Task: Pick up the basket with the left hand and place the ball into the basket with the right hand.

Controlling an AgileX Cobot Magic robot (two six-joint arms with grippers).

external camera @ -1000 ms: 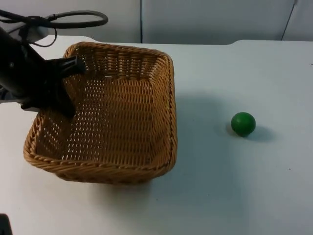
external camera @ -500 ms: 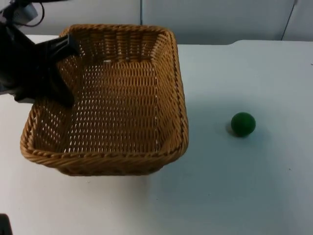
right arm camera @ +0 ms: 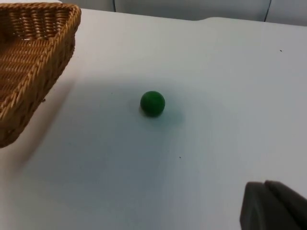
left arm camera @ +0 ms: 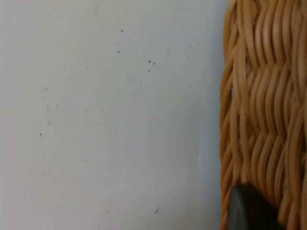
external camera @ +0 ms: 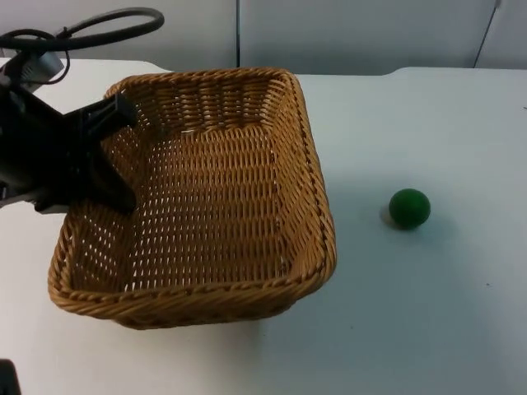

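Note:
The brown wicker basket [external camera: 206, 197] hangs tilted above the table, its shadow on the white surface to its right. My left gripper [external camera: 114, 158] is shut on the basket's left wall, one finger inside and one outside. In the left wrist view the woven wall [left arm camera: 261, 110] sits against a black fingertip [left arm camera: 247, 211]. The green ball [external camera: 409, 207] rests on the table to the right of the basket, apart from it. My right gripper [right arm camera: 274, 207] waits well back from the ball [right arm camera: 152, 103], with the basket's corner [right arm camera: 36, 52] beyond it.
The white table top [external camera: 412, 329] spreads out around the ball and in front of the basket. The grey partition wall [external camera: 354, 33] closes off the table's far edge.
The left gripper has carried the basket to the right, nearer the ball, and the basket's tilt has changed. The ball has not moved.

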